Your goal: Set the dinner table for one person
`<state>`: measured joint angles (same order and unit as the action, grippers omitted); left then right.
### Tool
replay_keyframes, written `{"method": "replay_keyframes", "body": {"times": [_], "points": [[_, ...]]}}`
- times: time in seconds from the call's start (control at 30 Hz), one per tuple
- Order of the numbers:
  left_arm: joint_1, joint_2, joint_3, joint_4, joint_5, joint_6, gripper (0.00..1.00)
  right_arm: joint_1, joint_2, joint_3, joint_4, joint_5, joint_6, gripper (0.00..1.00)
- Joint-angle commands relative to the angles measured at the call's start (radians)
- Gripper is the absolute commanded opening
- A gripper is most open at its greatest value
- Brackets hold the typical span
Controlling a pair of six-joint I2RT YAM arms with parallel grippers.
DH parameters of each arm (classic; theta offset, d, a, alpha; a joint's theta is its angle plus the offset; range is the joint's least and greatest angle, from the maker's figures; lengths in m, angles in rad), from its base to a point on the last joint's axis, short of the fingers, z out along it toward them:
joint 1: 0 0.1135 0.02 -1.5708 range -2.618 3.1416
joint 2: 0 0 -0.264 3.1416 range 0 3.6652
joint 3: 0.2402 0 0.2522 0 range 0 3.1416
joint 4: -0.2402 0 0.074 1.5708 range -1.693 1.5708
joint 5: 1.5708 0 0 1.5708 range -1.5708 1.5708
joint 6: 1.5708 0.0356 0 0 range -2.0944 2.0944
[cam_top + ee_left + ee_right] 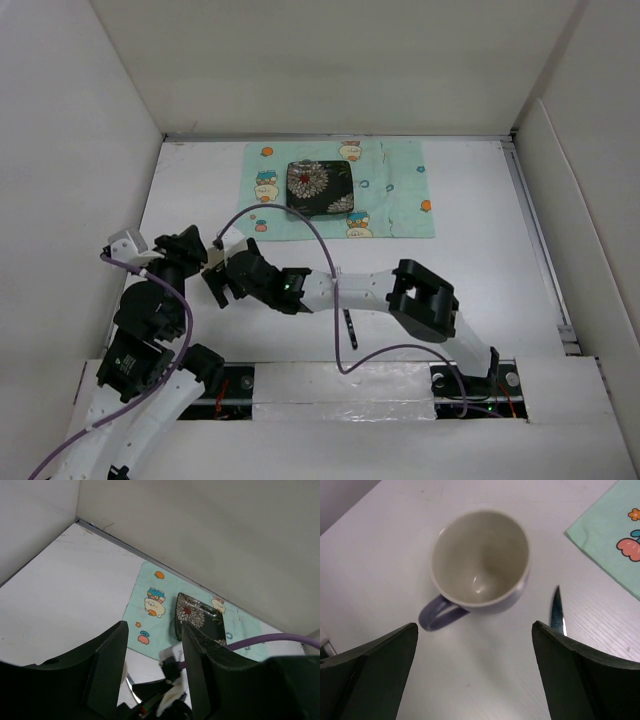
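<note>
Right tool (pixel 474 630) hangs wide open over an upright mug (pixel 480 560) with a purple handle, which stands on the white desk (pixel 385 545) just ahead of its fingers, untouched. Beside one finger a knife (pixel 557 611) tip lies on the desk, near the corner of a mint-green cartoon cloth (pixel 615 535). That cloth is spread at the desk's far side and carries a dark flowered plate (pixel 319 188). Left tool (pixel 153 630), close beside the right one, has its fingers parted, gripping nothing.

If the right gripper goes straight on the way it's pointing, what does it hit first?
Most likely the mug, upright just ahead of the open right gripper; how far off is unclear.
</note>
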<state>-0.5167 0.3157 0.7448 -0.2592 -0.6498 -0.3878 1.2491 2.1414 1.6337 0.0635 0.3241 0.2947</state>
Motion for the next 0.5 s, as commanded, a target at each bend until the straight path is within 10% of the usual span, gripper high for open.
{"method": "replay_keyframes", "body": {"times": [0.0,0.47], "points": [[0.003,-0.046,-0.007,0.043,0.032,-0.005,0.44,0.033,0.066,0.126,-0.059,0.132,0.053,1.00],[0.003,-0.061,-0.007,0.044,0.098,0.009,0.44,0.078,0.172,0.221,-0.106,0.366,0.121,0.93]]}}
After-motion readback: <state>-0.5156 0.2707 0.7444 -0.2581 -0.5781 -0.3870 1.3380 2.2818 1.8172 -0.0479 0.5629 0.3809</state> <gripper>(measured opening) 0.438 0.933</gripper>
